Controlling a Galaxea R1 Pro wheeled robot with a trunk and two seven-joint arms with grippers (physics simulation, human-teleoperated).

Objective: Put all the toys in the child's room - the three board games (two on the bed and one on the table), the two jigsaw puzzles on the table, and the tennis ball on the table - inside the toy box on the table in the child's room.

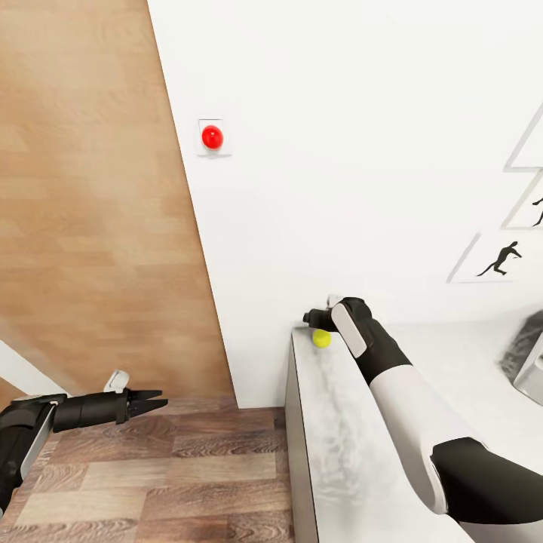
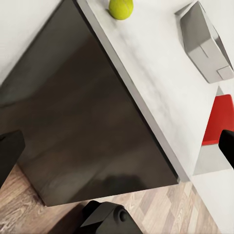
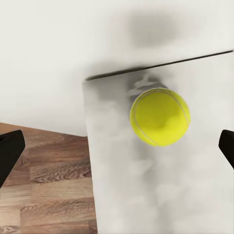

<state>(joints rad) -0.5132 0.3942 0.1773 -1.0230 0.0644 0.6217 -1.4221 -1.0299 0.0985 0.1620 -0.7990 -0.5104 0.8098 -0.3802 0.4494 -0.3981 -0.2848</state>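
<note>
The yellow-green tennis ball [image 1: 321, 338] [image 2: 121, 8] [image 3: 159, 117] lies at the far corner of the light grey table [image 1: 339, 452] [image 3: 161, 200], close to the white wall. My right gripper [image 1: 314, 318] [image 3: 118, 148] hangs open just above it, one finger on each side of the ball, not touching it. Off the table's left end, my left gripper [image 1: 149, 400] [image 2: 118, 151] is open and empty above the wood floor. The grey toy box [image 2: 202, 44] stands further along the table top and shows partly at the edge of the head view [image 1: 530, 373].
The table's dark end panel [image 2: 83, 122] faces my left gripper. A small red ball [image 1: 212, 136] sits on a wall plate. Black silhouette prints [image 1: 499, 260] hang on the wall. Something red [image 2: 219, 119] lies beyond the table edge. Wood-plank floor [image 1: 166, 467] is on the left.
</note>
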